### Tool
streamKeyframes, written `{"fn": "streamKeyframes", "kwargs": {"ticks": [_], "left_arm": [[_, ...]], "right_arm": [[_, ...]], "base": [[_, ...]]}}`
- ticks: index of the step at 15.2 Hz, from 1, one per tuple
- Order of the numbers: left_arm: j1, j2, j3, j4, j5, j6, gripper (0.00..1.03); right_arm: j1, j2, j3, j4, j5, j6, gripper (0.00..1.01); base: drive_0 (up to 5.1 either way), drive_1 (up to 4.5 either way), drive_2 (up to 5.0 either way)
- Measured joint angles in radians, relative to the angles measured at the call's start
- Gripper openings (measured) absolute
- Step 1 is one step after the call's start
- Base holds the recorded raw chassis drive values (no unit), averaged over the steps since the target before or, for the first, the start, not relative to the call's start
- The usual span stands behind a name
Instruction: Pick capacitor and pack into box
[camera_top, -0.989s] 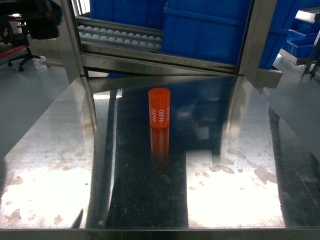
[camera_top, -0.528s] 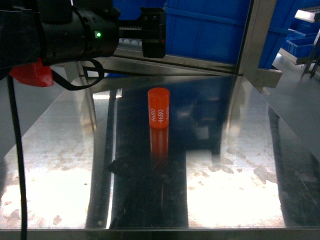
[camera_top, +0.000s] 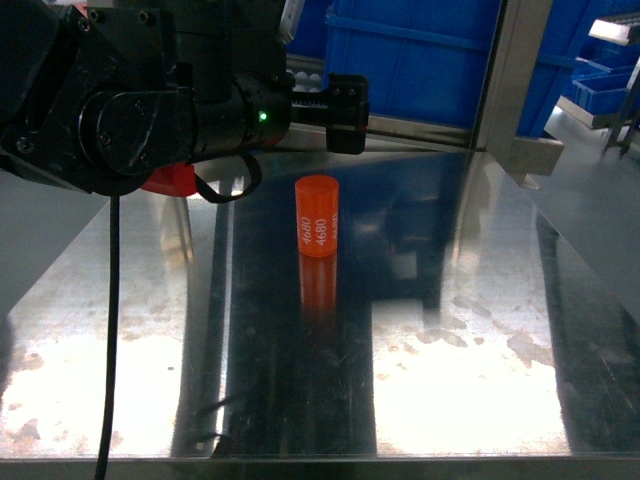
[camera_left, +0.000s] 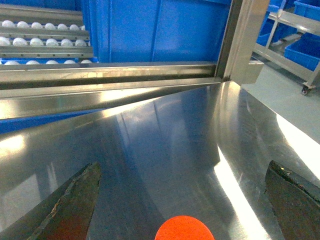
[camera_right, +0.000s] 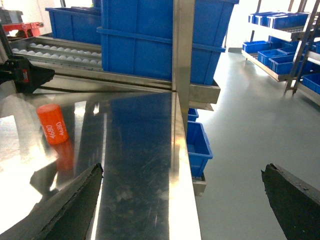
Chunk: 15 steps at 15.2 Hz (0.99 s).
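Head view: left gripper (camera_top: 345, 100) above and in front of capacitor (camera_top: 318, 217), not touching; finger spread not readable here. Capacitor upright on steel table (camera_top: 480, 330), white "4680" printed twice down side. Blue boxes in sight behind table.

Left wrist view: fingers (camera_left: 70, 205) spread wide; orange capacitor top (camera_left: 183, 228) below and between them, about midway. Judged step: approach to pick. Next: descend, centre, close.

Right wrist view: right gripper (camera_right: 180, 200) fingers apart, empty, off the table's right edge; capacitor well to its left, "4680" legible.
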<state>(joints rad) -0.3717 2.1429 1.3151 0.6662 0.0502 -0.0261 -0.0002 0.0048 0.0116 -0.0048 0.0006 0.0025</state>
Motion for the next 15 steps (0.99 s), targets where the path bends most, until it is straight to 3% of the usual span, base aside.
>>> {"fn": "streamKeyframes", "kwargs": {"ticks": [15], "left_arm": [[-0.006, 0.183, 0.119, -0.039, -0.006, 0.012, 0.98]], "right_arm": [[0.0, 0.0, 0.0, 0.0, 0.0, 0.0, 0.98]], "base": [[0.0, 0.0, 0.0]]}}
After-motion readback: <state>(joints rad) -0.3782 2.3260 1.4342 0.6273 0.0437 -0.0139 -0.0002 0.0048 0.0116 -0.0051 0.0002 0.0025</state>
